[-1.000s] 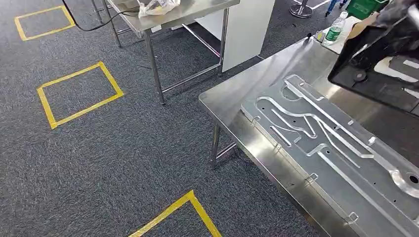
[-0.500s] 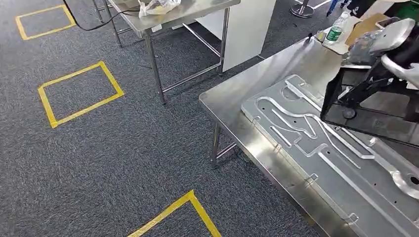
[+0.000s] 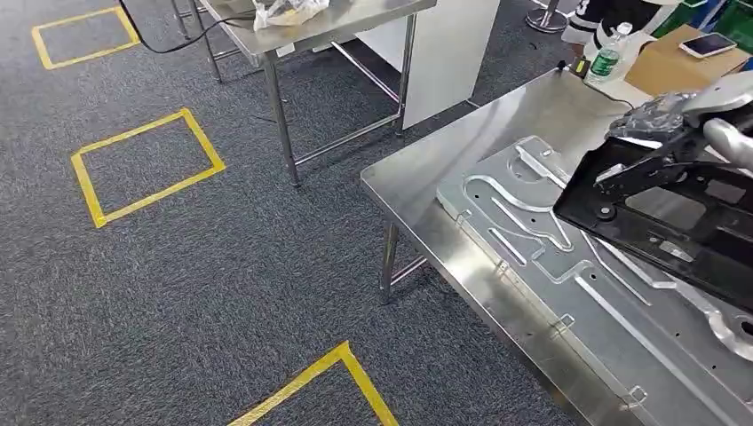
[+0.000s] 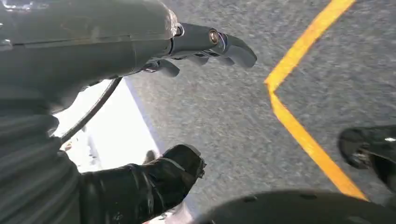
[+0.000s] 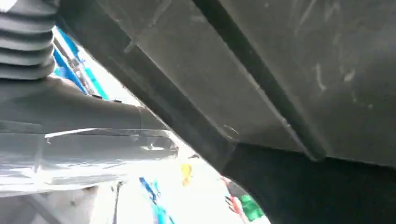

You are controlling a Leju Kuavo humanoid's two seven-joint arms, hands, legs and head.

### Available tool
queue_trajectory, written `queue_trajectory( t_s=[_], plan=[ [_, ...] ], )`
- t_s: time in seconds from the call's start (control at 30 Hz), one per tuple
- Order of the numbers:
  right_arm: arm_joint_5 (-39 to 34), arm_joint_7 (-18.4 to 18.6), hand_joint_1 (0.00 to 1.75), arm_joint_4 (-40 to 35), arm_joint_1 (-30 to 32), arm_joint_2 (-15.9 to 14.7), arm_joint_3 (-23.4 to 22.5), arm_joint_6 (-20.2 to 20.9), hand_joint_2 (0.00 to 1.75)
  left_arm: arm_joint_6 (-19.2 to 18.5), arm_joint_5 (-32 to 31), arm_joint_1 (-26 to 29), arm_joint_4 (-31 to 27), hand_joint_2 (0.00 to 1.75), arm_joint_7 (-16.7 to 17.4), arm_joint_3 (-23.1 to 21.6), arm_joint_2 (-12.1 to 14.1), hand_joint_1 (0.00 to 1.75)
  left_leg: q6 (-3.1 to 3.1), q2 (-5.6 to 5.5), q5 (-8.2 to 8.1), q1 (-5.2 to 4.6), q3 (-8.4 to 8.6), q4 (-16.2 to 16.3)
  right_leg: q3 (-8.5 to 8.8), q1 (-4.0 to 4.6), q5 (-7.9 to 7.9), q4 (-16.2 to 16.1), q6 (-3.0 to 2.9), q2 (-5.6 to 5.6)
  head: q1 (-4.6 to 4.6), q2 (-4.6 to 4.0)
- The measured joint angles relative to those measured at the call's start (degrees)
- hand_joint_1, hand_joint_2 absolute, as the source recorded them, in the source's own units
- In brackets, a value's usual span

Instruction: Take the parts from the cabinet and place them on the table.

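Observation:
A flat black plastic part (image 3: pixel 657 213) hangs tilted just above the steel table (image 3: pixel 426 177), over the far end of a large machined metal plate (image 3: pixel 550 257) lying there. My right hand (image 3: pixel 675 115) grips the part's upper edge from the right. In the right wrist view the part's dark underside (image 5: pixel 280 70) is close up, with the plastic-wrapped grey side of my hand beside it. In the left wrist view my left hand (image 4: pixel 116 46) hangs over the carpet, fingers (image 4: pixel 224 44) apart, holding nothing.
A second steel table (image 3: pixel 337 22) with a plastic bag (image 3: pixel 284 11) stands at the back, a white panel (image 3: pixel 444 53) beside it. A bottle (image 3: pixel 607 55) and a cardboard box (image 3: pixel 688 58) carrying a phone sit beyond my table. Yellow tape squares (image 3: pixel 146 164) mark the carpet.
My right hand has brought the black part down from the upper right and laid it flatter, close over the metal plate. The view has shifted slightly.

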Motion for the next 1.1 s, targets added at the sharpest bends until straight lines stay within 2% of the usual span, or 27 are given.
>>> queue_trajectory(
  t_s=[0.1,0.2,0.3,0.33,0.4,0.43,0.47,0.5,0.53,0.6,0.63,0.8,0.83,0.9,0.93,1.1],
  plan=[
    [-12.7,6.3,0.00,8.6,3.9,0.2,-0.2,-1.4,0.00,0.4,-0.3,-0.1,0.0,1.75,0.4,0.0,0.0,0.00,0.02,-0.06,-0.01,-0.01,-0.03,0.0,0.03,-0.02,0.00,-0.1,0.01,-0.08,0.00,0.00],
    [-16.1,7.7,0.00,14.7,5.8,0.3,-0.3,-1.6,0.00,0.4,-0.5,-0.1,0.0,1.75,0.5,-0.1,0.0,0.00,0.04,-0.13,-0.01,-0.02,-0.09,0.0,0.03,-0.03,-0.01,-0.1,0.01,-0.19,0.02,0.00],
    [-18.0,13.7,0.00,19.9,7.0,1.0,-0.3,-4.0,0.00,0.6,-0.5,-0.1,0.0,1.75,0.9,-0.1,0.0,0.00,0.05,-0.02,-0.03,-0.02,-0.15,0.0,0.03,-0.03,0.00,-0.1,0.01,-0.05,0.00,0.00],
    [-19.0,14.9,0.00,21.5,7.0,1.3,-0.3,-3.5,0.00,0.7,-0.6,-0.1,0.0,1.75,0.9,-0.1,0.0,0.00,0.06,-0.01,-0.03,-0.03,-0.10,0.0,0.02,-0.04,0.00,-0.1,0.02,-0.05,0.00,0.00],
    [-24.2,16.5,0.00,24.9,6.7,1.3,-0.7,1.2,0.00,0.8,-0.6,-0.2,0.0,1.75,0.8,-0.2,0.0,0.00,0.08,-0.07,-0.01,-0.05,0.01,0.0,0.02,-0.03,0.01,-0.1,0.03,-0.07,0.02,0.00],
    [-24.5,15.8,0.00,25.2,6.3,0.6,-0.9,3.2,0.00,0.8,-0.7,-0.2,0.0,1.75,0.7,-0.2,0.1,0.00,0.11,-0.15,0.02,-0.05,-0.04,0.0,0.01,-0.04,0.01,-0.1,0.03,-0.15,0.00,0.00],
    [-22.2,13.6,0.00,25.3,5.6,0.1,-0.8,4.8,0.00,0.8,-0.9,-0.2,0.0,1.75,0.7,-0.3,0.1,0.00,0.14,-0.16,0.04,-0.08,-0.07,0.0,0.00,-0.09,0.01,-0.1,0.03,-0.19,0.00,0.00],
    [-16.7,10.6,0.00,26.0,4.5,0.0,-0.5,5.1,0.00,0.8,-0.9,-0.1,0.0,1.75,0.7,-0.4,0.1,0.00,0.14,-0.11,0.04,-0.11,-0.03,-0.1,-0.02,-0.11,0.01,-0.1,0.03,-0.17,0.00,0.00],
    [-8.4,8.0,0.00,25.5,3.7,-0.5,0.0,3.5,0.00,0.8,-0.9,-0.1,0.0,1.75,0.8,-0.4,0.1,0.00,0.14,-0.09,0.04,-0.10,-0.05,-0.1,-0.01,-0.11,0.01,-0.1,0.03,-0.14,0.00,0.00],
    [5.5,6.9,0.00,24.7,2.5,-0.5,0.0,0.2,0.00,1.0,-0.9,-0.1,0.0,1.75,0.9,-0.4,0.1,0.00,0.13,0.04,0.03,-0.09,-0.06,-0.2,0.00,-0.10,0.01,-0.1,0.03,-0.01,0.02,0.00],
    [8.9,6.9,0.00,24.8,2.2,-0.5,0.1,-0.4,0.00,1.0,-0.9,-0.2,0.0,1.75,0.9,-0.4,0.1,0.00,0.13,0.05,0.03,-0.08,-0.04,-0.2,0.02,-0.08,0.01,-0.1,0.03,0.00,0.00,0.00],
    [7.0,6.2,0.00,24.9,1.8,-0.3,0.1,-1.0,0.00,1.0,-0.9,-0.3,0.0,1.75,1.0,-0.5,0.1,0.00,0.12,0.25,0.00,-0.14,-0.11,-0.2,0.01,-0.15,0.02,-0.1,0.02,0.18,-0.02,0.00],
    [6.3,6.5,0.00,24.9,1.8,-0.3,0.1,0.5,0.00,1.0,-0.9,-0.4,0.0,1.75,1.0,-0.5,0.1,0.00,0.13,0.28,0.01,-0.15,0.19,-0.2,0.01,-0.13,0.02,-0.2,0.03,0.19,0.00,0.00],
    [0.0,8.5,0.00,24.6,0.9,-1.1,-0.2,6.8,0.00,1.0,-1.2,-0.4,0.0,1.75,1.0,-0.6,0.1,0.00,0.26,0.10,0.11,-0.16,0.10,-0.2,0.04,-0.13,0.05,-0.2,0.07,-0.04,0.00,0.00],
    [-3.7,7.9,0.00,24.5,0.5,-1.7,-0.4,9.7,0.00,1.0,-1.3,-0.3,0.0,1.75,0.9,-0.7,0.1,0.00,0.30,-0.13,0.15,-0.14,0.03,-0.2,0.06,-0.10,0.05,-0.2,0.07,-0.25,0.02,0.00],
    [-3.7,9.7,0.00,20.1,-0.3,-3.1,-0.1,11.4,0.00,1.4,-1.3,-0.2,0.0,1.75,0.7,-0.7,0.1,0.00,0.26,0.21,0.15,-0.18,0.08,-0.4,0.03,-0.17,0.09,-0.2,0.06,0.09,0.00,0.00]
  ],
)
